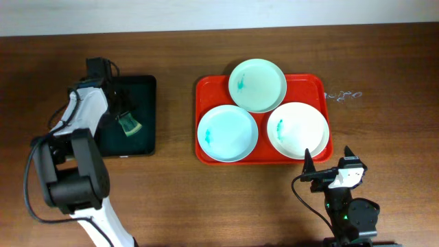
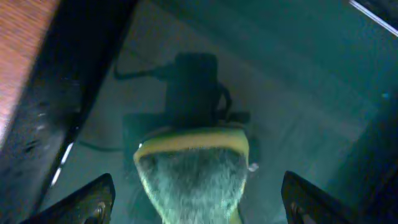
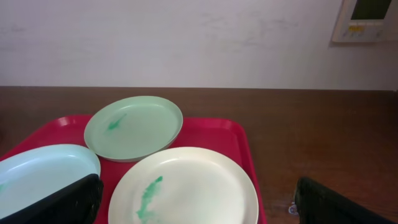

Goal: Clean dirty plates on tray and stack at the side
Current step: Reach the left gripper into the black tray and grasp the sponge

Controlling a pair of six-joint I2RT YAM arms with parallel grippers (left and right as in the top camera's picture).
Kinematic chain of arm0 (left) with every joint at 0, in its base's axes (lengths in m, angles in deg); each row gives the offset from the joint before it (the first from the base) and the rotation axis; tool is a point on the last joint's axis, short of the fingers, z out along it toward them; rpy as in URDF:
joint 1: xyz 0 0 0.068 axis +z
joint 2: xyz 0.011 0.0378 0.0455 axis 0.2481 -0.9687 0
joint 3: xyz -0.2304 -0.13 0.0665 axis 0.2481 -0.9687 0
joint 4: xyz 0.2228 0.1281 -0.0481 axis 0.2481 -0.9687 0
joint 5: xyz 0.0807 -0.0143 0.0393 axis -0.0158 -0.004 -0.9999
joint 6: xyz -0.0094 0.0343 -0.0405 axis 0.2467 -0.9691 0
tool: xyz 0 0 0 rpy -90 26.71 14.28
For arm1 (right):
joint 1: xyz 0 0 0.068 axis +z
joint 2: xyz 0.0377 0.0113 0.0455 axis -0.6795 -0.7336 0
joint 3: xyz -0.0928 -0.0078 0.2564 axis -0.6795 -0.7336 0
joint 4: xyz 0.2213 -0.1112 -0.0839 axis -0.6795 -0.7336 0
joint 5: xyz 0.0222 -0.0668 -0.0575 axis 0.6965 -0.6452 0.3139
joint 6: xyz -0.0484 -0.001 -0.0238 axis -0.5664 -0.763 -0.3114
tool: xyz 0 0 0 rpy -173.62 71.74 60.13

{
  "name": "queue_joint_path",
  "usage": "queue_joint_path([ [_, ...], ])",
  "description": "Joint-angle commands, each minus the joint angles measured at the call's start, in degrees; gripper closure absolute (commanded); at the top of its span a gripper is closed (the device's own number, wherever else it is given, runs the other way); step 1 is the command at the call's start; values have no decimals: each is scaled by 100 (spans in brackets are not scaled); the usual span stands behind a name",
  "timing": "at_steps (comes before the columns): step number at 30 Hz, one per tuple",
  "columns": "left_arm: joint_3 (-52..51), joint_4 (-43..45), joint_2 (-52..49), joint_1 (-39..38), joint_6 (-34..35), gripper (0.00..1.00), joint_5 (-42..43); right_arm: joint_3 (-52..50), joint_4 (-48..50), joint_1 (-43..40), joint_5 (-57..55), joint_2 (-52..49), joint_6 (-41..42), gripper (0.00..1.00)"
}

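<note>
The red tray (image 1: 205,90) holds three plates, each with a teal smear: a mint green plate (image 1: 257,85) at the back, a light blue plate (image 1: 228,133) front left, a white plate (image 1: 298,130) front right. The right wrist view shows the tray (image 3: 211,134), mint plate (image 3: 134,127), white plate (image 3: 186,186) and blue plate (image 3: 43,174). My right gripper (image 1: 328,162) is open and empty just in front of the white plate. My left gripper (image 1: 123,110) is open over a yellow-green sponge (image 1: 129,125) on the black tray (image 1: 140,140); the sponge (image 2: 193,174) lies between its fingers.
A faint pale scribble mark (image 1: 343,95) lies on the wood table right of the red tray. The black tray's raised rim (image 2: 68,93) runs along the left of the left wrist view. A white wall stands behind the table.
</note>
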Motion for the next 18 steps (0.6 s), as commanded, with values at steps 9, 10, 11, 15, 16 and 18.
queue_joint_path([
  [9, 59, 354, -479, 4, 31, 4, 90, -50, -17, -28, -48, 33, -37, 1],
  [10, 61, 245, -476, 4, 33, 1, 96, -50, -17, -28, -48, 33, -37, 2],
  [11, 61, 59, -470, 4, 33, 1, 151, -50, -17, -28, -48, 33, -37, 1],
  [15, 61, -861, -468, 4, 33, 16, 881, -50, -17, -28, -48, 33, -37, 1],
  [16, 61, -962, -468, 4, 33, 66, 881, -50, -17, -28, -48, 33, -37, 1],
  [18, 61, -966, -468, 4, 33, 100, 881, -50, -17, -28, -48, 33, -37, 2],
])
